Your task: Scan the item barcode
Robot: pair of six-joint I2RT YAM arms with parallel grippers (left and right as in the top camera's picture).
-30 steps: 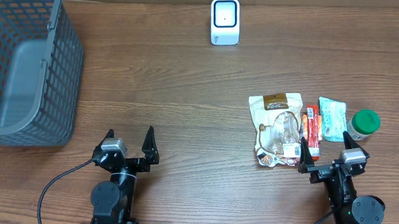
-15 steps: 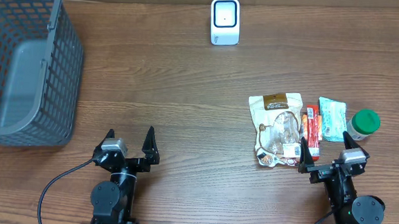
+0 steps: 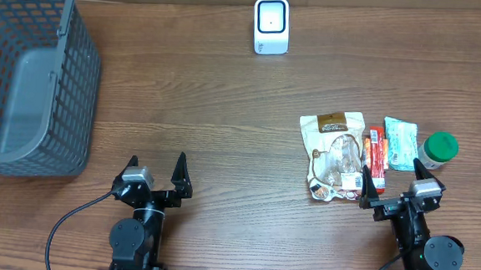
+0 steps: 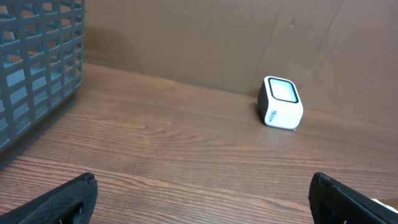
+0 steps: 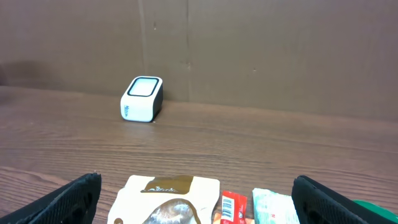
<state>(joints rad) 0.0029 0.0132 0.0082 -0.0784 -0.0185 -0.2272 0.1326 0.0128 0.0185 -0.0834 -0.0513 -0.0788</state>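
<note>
1 scanner (image 3: 271, 25) | 1 basket (image 3: 79, 100) | 1 pouch (image 3: 331, 153), 1 packet (image 3: 401, 143), 1 bottle (image 3: 439, 150), red bars (image 3: 377, 152) count unclear | my left claw (image 3: 156, 159), right claw (image 3: 391, 179) released, low over surface (image 3: 225, 109)

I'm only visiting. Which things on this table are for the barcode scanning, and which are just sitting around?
For the job:
white scanner
tan snack pouch
red packet
teal packet
green-capped bottle

Just lying about, as far as I can tell:
grey basket, off to one side; it may be for scanned items later.
</note>
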